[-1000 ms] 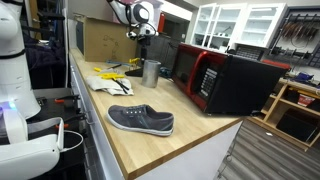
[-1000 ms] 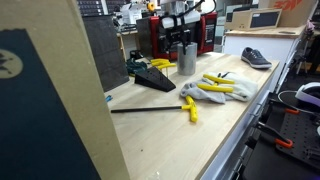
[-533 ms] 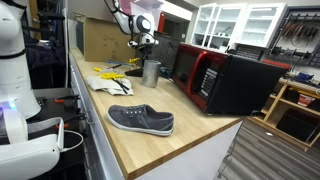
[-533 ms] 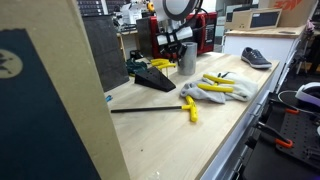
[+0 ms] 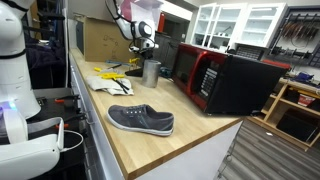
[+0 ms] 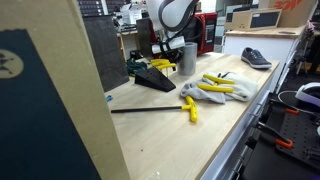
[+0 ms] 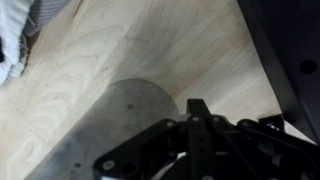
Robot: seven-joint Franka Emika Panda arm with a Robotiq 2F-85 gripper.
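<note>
- Lower than a second before, the gripper (image 5: pixel 137 58) had swung down from above the metal cup (image 5: pixel 151 71) to its side, tilted.
- Its fingers (image 7: pixel 197 112) looked pressed together in the wrist view, gripping nothing.
- The cup stood upright on the wooden counter (image 5: pixel 190 140), just beside the gripper, between the gloves (image 6: pixel 215 90) and the red microwave (image 5: pixel 225 80).

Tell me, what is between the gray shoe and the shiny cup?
Nothing: only bare wooden counter lies between the shoe and the cup, in an exterior view.
</note>
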